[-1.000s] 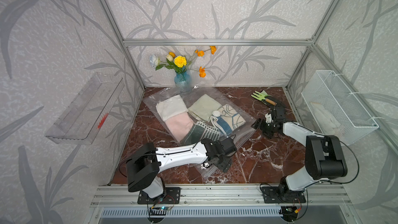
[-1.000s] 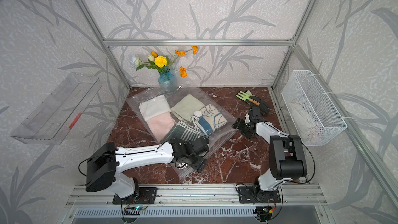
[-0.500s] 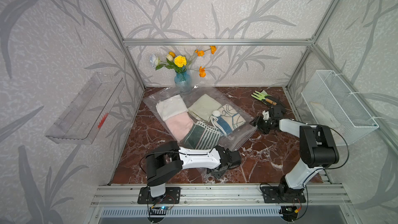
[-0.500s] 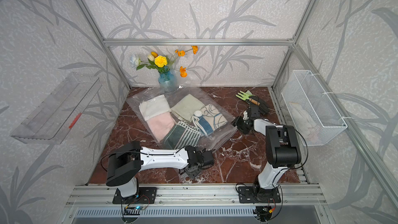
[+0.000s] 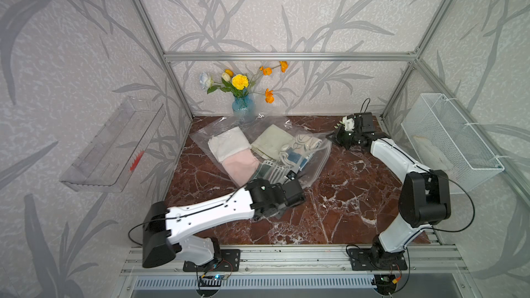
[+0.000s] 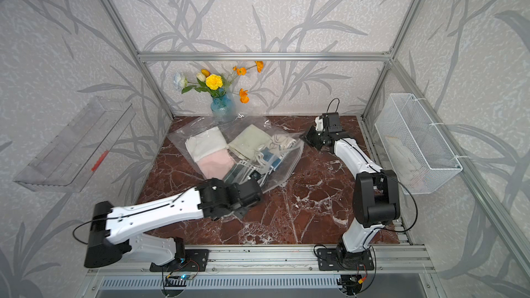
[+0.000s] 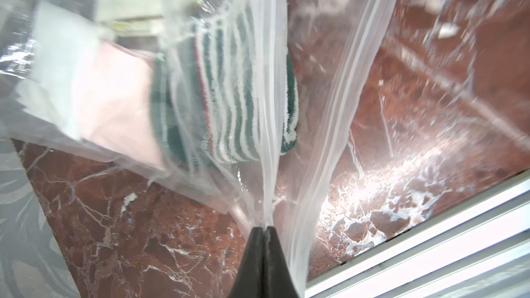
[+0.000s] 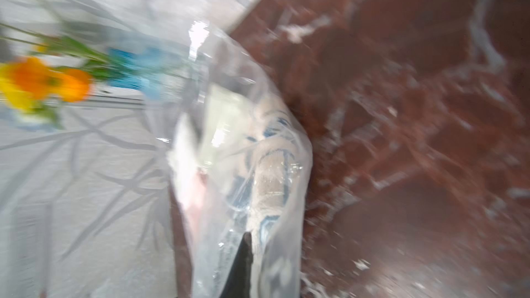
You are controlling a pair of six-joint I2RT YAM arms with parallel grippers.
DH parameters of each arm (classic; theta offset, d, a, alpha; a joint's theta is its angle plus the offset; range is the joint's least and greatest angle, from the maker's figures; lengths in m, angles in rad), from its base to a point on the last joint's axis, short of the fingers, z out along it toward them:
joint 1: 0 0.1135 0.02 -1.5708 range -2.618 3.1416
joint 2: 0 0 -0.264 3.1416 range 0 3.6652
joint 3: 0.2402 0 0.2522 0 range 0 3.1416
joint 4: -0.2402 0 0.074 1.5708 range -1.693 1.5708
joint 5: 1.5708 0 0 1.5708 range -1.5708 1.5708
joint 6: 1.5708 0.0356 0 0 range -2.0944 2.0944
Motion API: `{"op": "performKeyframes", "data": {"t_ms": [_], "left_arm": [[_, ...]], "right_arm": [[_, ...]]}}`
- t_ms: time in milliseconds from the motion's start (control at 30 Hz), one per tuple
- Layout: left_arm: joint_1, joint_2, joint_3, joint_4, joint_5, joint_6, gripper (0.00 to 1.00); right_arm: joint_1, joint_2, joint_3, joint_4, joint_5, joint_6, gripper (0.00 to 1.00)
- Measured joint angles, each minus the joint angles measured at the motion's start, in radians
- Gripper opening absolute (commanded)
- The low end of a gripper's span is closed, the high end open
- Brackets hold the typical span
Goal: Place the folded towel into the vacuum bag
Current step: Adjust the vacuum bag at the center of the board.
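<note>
Plainly, the left gripper (image 7: 264, 227) has its jaws clenched on a thin pinch of the vacuum bag (image 5: 314, 164), right at the zip-seal strip on the bag's 6 o'clock corner. The right gripper (image 8: 246, 236) looks clamped on the 2 o'clock corner too, though its wrist view is blurred. The folded towels lie inside the bag, with the green-striped towel (image 7: 226, 87) nearest the open mouth.

The film is slick and each pinch is small, so I judge a sharp pull could slide it free. If the mouth end dips, the striped towel could creep back out. The bag's far edge sits just beside the blue vase (image 5: 243, 106) at 12 o'clock; dragging that way could topple it.

Room is tight at 12 o'clock, and the right gripper works close to the frame post near the wire basket (image 5: 447, 139). Bare marble table (image 5: 344, 204) lies open from 4 to 6 o'clock.
</note>
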Motion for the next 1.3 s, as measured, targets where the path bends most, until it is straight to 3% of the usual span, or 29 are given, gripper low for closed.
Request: {"op": "performKeyframes", "data": {"t_ms": [133,267,533,633,667,800,900,1000,1133,1300], "left_arm": [[0.039,-0.207,0.114,-0.01,-0.01,0.019,0.0],[0.04,-0.286,0.116,0.05,0.073,0.035,0.0],[0.011,-0.087,-0.086,0.195,0.322,0.032,0.0],[0.007,-0.076,-0.102,0.223,0.384,0.031,0.0],[0.006,-0.081,-0.102,0.235,0.398,0.031,0.03],[0.019,-0.087,-0.1,0.267,0.45,0.032,0.3],[0.051,-0.087,-0.1,0.283,0.474,0.019,0.37],[0.089,-0.077,-0.104,0.319,0.48,0.006,0.37],[0.125,0.023,-0.12,0.412,0.466,-0.019,0.37],[0.159,0.219,-0.133,0.515,0.435,-0.063,0.36]], "right_arm": [[0.001,-0.048,0.199,-0.064,-0.031,-0.003,0.0],[-0.011,-0.143,0.187,-0.155,0.007,-0.054,0.0],[-0.109,-0.181,-0.129,-0.229,0.091,-0.133,0.0],[-0.134,-0.192,-0.229,-0.243,0.122,-0.153,0.11],[-0.137,-0.199,-0.249,-0.245,0.132,-0.157,0.15],[-0.136,-0.251,-0.294,-0.277,0.175,-0.185,0.5],[-0.127,-0.305,-0.268,-0.332,0.242,-0.225,0.65],[-0.089,-0.347,-0.195,-0.395,0.372,-0.283,0.67],[0.068,-0.352,-0.108,-0.418,0.515,-0.357,0.67],[0.204,-0.274,-0.176,-0.344,0.475,-0.375,0.64]]}}
